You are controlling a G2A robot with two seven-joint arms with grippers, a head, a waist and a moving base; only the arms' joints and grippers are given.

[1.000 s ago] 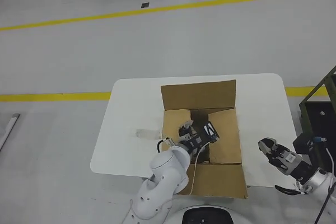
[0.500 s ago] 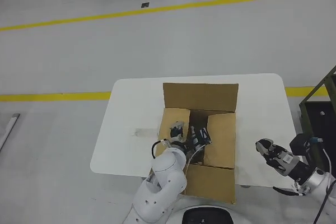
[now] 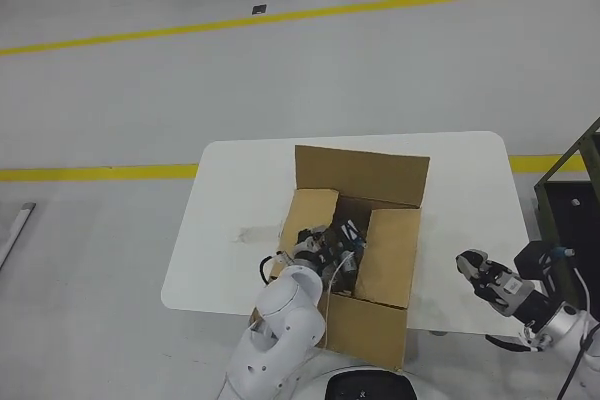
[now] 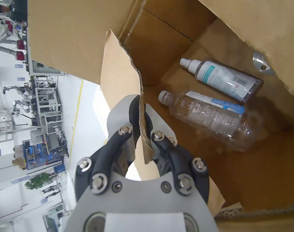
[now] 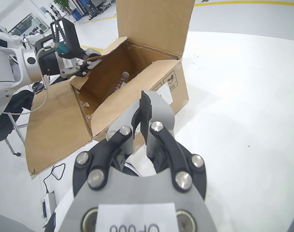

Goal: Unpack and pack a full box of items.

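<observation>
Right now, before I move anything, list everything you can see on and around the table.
Table: one, white, under the box.
Cardboard box: one, brown, on the table, flaps open.
Side flap: one, brown, box edge nearest the left arm.
Spray bottle: one, greyish with a white cap, lying on the box floor.
Plastic bottle: one, clear with a white cap, lying beside the spray bottle.
Tube: one, grey, on the floor away from the table.
Rack: one, dark green, past the table's end.
Left gripper: black fingers, shut on the side flap.
Right gripper: black fingers, shut, empty, over the table beside the box.
</observation>
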